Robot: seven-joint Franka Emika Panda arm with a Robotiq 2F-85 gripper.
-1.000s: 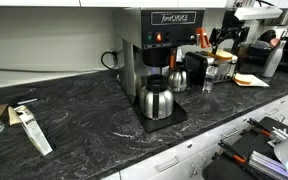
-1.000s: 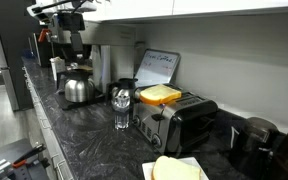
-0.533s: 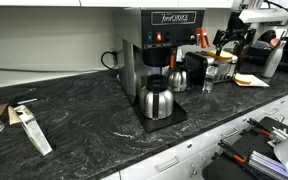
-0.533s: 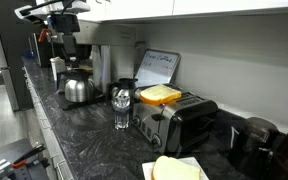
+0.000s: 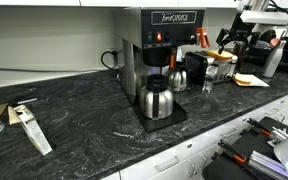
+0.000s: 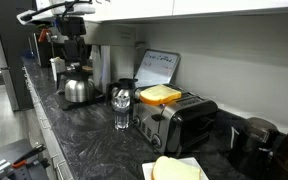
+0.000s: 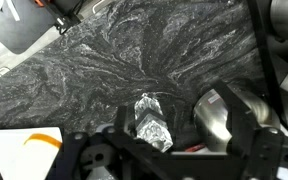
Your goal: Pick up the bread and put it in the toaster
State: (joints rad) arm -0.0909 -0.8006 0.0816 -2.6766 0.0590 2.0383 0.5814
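Above counter | end effector jaws spread wide | empty, touching 0 objs

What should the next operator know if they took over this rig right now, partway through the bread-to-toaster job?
Gripper: looks open and empty in the wrist view, held high above the counter and touching nothing.
Bread: on top of the toaster and mostly exposed. I cannot tell whether any of it sits in a slot.
Nearby: a larger slice lies on a white sheet, and a glass stands beside the toaster.
Done: the bread is at the toaster and not held.
Left: check the seating. If the bread only rests on top, it probably needs regripping and lowering into a slot.
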